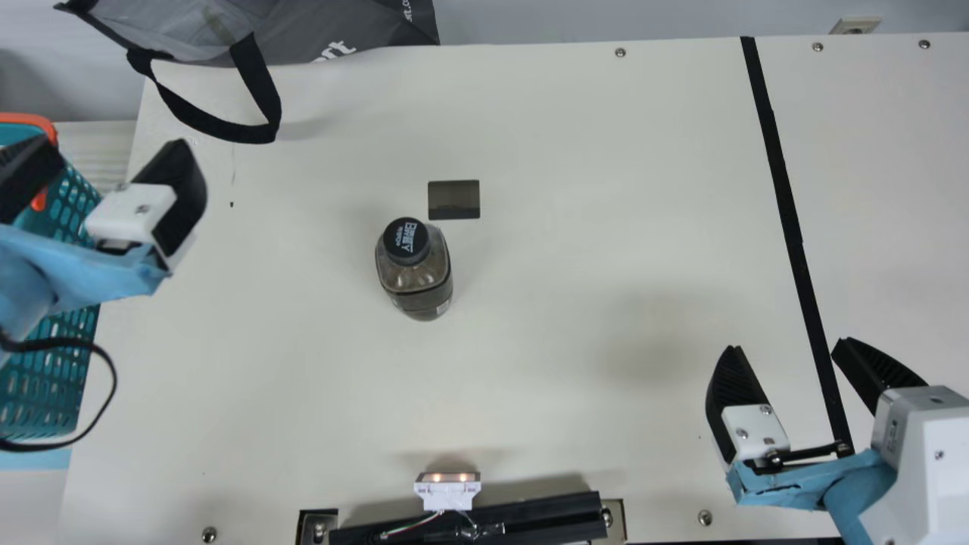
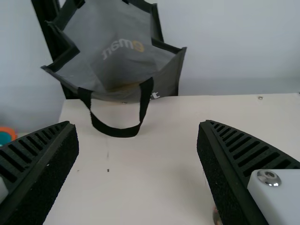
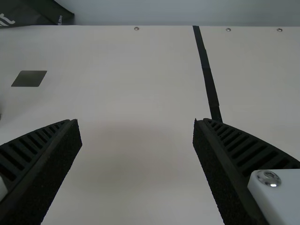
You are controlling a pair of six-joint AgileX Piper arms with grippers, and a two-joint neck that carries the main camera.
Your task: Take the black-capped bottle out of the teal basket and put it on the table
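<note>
A black-capped bottle (image 1: 424, 284) stands upright on the cream table (image 1: 575, 151), just beside a dark rectangle (image 1: 454, 200) set on the surface and well apart from both grippers. A strip of black tape (image 1: 780, 174) runs from the far edge toward the right gripper (image 1: 787, 345), whose ribbed fingers are spread apart near the table's near right corner. The left gripper (image 1: 117, 151), its fingers also wide apart, hangs by the teal basket (image 1: 49, 378), which has an orange handle and sits beside the table's left edge. A gray bag (image 1: 333, 30) slumps at the far edge, its black strap (image 1: 261, 91) looping onto the tabletop, against a pale wall (image 1: 545, 19). Screws (image 1: 621, 52) dot the table's border; a small white device (image 1: 447, 496) with two glowing lights sits at the near edge, beside a black bar (image 1: 545, 515).
</note>
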